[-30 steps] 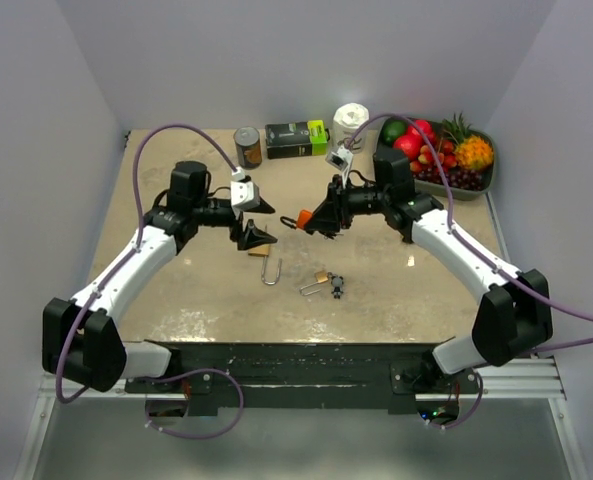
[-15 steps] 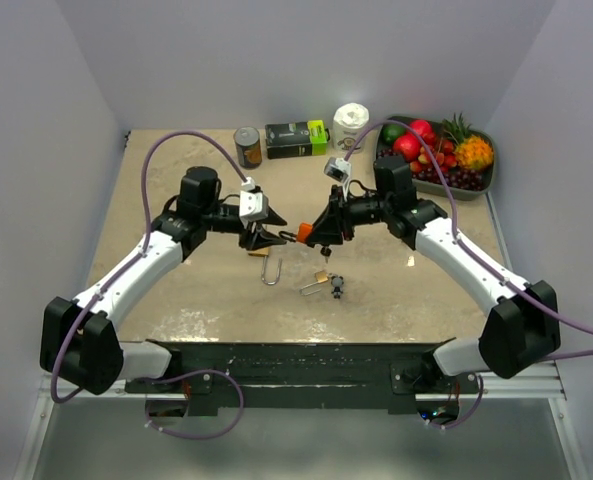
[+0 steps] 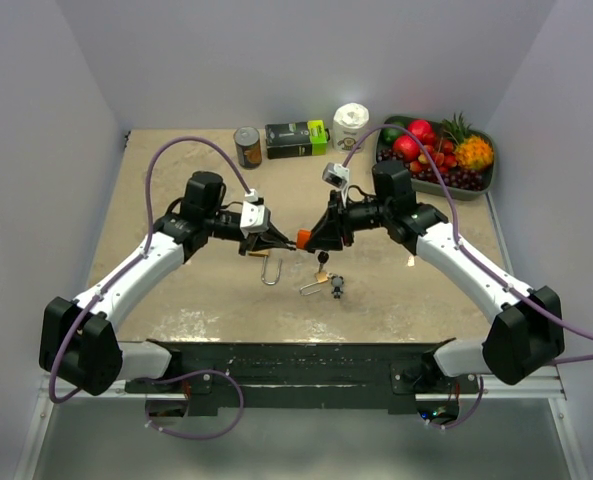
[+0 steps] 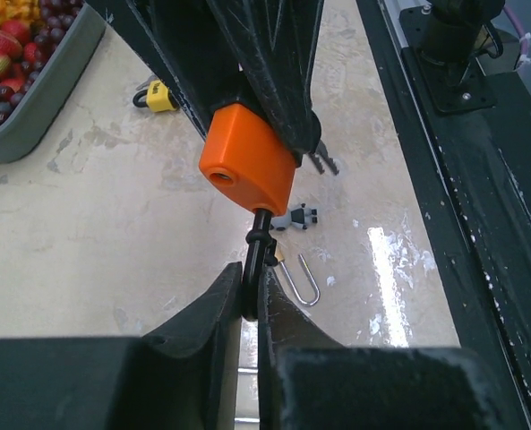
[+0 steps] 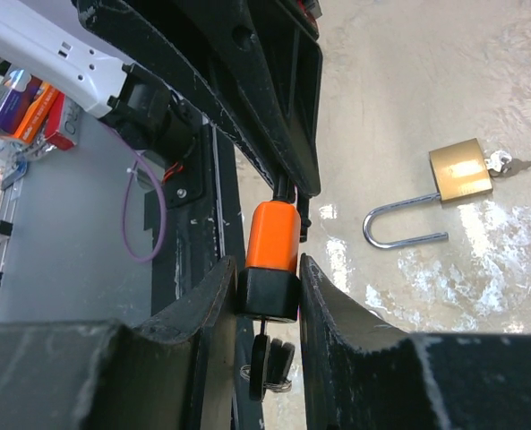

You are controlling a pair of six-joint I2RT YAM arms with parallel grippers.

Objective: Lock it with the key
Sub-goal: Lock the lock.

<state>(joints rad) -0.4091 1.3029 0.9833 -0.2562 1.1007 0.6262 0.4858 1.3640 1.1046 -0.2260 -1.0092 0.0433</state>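
Observation:
An orange padlock with a black base hangs in the air between both arms. My right gripper is shut on its black base. A key stands in the base, with a bunch of black-headed keys dangling from it. In the left wrist view the orange body is close ahead. Its black shackle runs down between my left gripper, which is shut on it. From above, my left gripper and right gripper meet at the lock.
On the table below lie a brass padlock with an open shackle and another small padlock with keys. At the back stand a can, a green and black box, a white roll and a fruit tray.
My left gripper swung right to the orange padlock and closed on its shackle. The right arm shifted the lock a little toward the front.

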